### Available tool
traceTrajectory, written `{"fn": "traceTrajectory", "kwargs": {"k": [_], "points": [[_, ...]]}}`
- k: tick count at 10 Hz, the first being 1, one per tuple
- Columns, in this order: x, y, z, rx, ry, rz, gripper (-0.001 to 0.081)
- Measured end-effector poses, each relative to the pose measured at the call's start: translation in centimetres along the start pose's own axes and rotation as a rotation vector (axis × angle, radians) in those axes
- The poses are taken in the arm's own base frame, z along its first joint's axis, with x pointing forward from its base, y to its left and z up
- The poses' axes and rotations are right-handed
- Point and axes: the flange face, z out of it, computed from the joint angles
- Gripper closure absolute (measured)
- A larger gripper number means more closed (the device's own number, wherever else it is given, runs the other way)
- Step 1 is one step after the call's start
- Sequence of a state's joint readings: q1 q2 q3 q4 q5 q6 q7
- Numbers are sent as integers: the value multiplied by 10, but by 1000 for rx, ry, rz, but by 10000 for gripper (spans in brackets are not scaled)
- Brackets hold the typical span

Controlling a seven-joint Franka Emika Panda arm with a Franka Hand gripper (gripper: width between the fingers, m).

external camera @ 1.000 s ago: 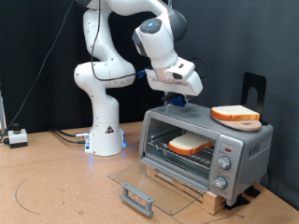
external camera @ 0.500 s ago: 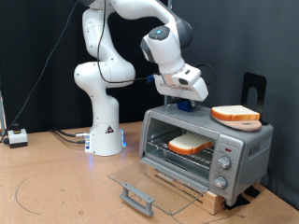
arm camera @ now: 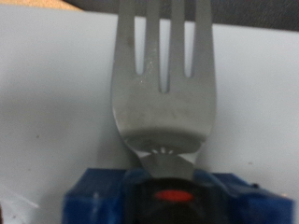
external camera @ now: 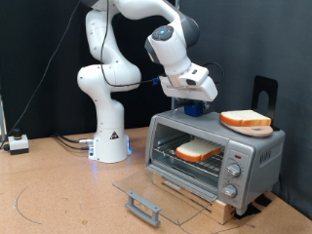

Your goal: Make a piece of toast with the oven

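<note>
The silver-grey oven (external camera: 255, 156) stands at the exterior view's right with its glass door (external camera: 156, 187) folded down flat. A piece of toast (external camera: 198, 150) lies on the wire rack inside. A second slice (external camera: 245, 118) lies on a tan board on the oven's top. My gripper (external camera: 194, 103) hovers just over the left part of the oven's top, wide open around a small blue block (external camera: 193, 110). In the wrist view the blue block (arm camera: 98, 196) carries a metal fork (arm camera: 163, 89) that points out over the grey oven top (arm camera: 47, 93). My fingers are hidden there.
The door handle (external camera: 143, 207) sticks out over the brown table in front of the oven. The knobs (external camera: 233, 174) are on the oven's right panel. The robot base (external camera: 109, 136) stands left of the oven. A small white box (external camera: 17, 143) sits at the far left.
My gripper has moved to the exterior view's right and slightly down with the blue block, and now hangs over the oven's top. The toast and door have not moved.
</note>
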State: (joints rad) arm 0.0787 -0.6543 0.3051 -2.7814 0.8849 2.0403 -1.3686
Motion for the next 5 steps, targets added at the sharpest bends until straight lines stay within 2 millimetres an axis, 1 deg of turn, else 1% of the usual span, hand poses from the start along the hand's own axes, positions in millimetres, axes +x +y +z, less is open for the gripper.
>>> {"fn": "traceTrajectory", "kwargs": {"k": [3,4,5], "points": [[-2,-5,-37,9,86,-37,-3],[-3,-9,-45,16,97,-44,-3],[-4,-9,-43,16,93,-42,-3]]}}
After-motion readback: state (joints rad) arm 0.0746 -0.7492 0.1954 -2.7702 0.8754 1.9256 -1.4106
